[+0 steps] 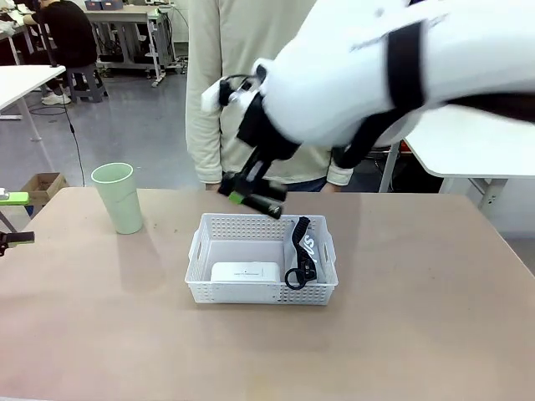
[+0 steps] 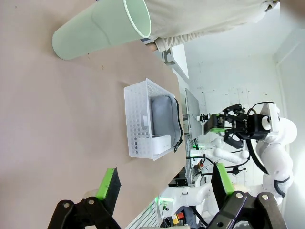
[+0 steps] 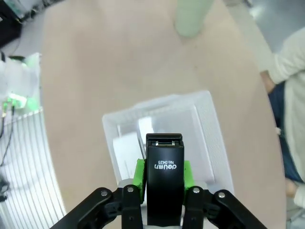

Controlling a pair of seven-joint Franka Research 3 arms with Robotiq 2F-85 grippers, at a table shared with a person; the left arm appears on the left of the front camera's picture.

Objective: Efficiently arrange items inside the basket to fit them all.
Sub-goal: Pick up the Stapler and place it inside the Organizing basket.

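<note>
Basket [image 1: 259, 225] sits mid-surface [image 1: 418, 334]. Inside: white case [image 1: 244, 272] lying flat at the near left, grey pouch [image 1: 312, 244] along the right side, its black strap [image 1: 297, 271] looped at the near-right corner. Stapler [image 1: 269, 205] not yet in: the right gripper [image 1: 244, 197] has it clamped between its fingers, in the air above the basket's far rim. Green cup [image 1: 117, 197] stands upright on the surface, well left of the basket. Left gripper [image 2: 164, 183] hangs low off to the left, fingers wide, empty. Judgement: two of four items in; stapler and cup remain.
</note>
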